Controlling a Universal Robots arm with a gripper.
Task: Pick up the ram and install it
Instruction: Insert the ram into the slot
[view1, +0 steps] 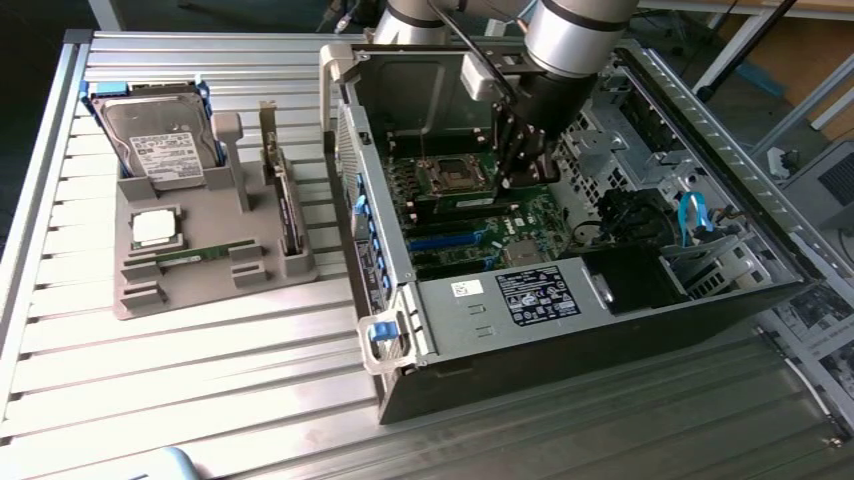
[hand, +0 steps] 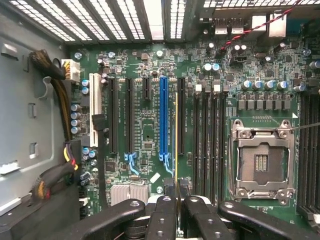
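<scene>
Gripper (hand: 176, 192) is down inside the open PC case (view1: 747, 250), over the motherboard (view1: 527, 215), fingers (hand: 166, 220) pinched on the ram (hand: 176, 140). In the wrist view the stick shows edge-on as a thin yellowish line, held on edge, long axis running parallel w/ the blue slot (hand: 163, 117) just beside it and the black slots. CPU socket (hand: 261, 162) sits open, near. On the worktop (view1: 200, 380), the grey holder (view1: 147, 290) carries a twin ram stick (view1: 203, 256), standing on edge, and a hard drive (view1: 160, 140).
</scene>
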